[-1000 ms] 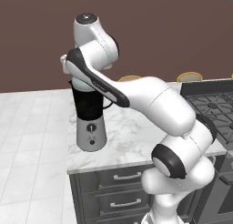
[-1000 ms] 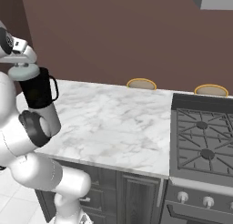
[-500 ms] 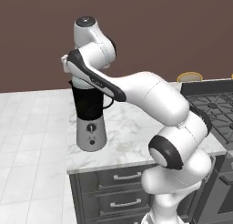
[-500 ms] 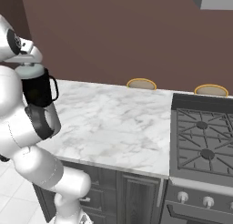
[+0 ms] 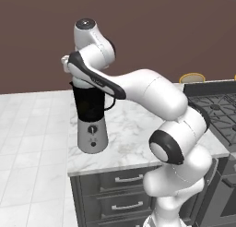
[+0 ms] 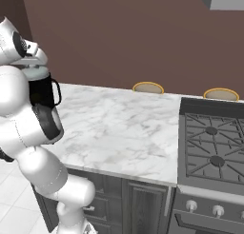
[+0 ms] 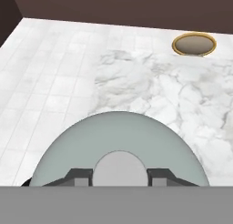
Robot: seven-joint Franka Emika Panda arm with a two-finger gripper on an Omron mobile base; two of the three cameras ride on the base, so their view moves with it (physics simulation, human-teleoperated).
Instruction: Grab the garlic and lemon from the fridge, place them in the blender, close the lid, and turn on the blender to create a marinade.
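Claw (image 7: 119,176): you are looking at it gripping the small knob on top of the lid (image 7: 118,141). Its two dark fingertips (image 7: 77,176) are pressing the knob from either side, closed in as far as the knob allows.
Lid: it is sitting under the hand as a pale grey-green dome. In the right base view the lid (image 6: 34,73) is resting on the mouth of the jar, just beneath the white wrist; whether it is fully seated, you cannot tell.
Blender (image 5: 91,115): it is standing upright on the marble counter (image 5: 133,129), near the counter's left front corner. Its dark jar is sitting on a tapered silver base with a small dial facing the front, and its handle is pointing toward the arm. In the right base view the blender (image 6: 44,91) is partly hiding behind the arm.
Arm: it is reaching from the base over the counter edge and bending down onto the jar's top.
Drawers (image 5: 120,194): grey fronts with bar handles are showing under the counter.
Stove (image 6: 212,147): it is sitting beyond, at the counter's right end, well apart from the blender.
Round stool seats (image 6: 148,88): two gold-rimmed discs are showing at the far edge, against the brown wall.
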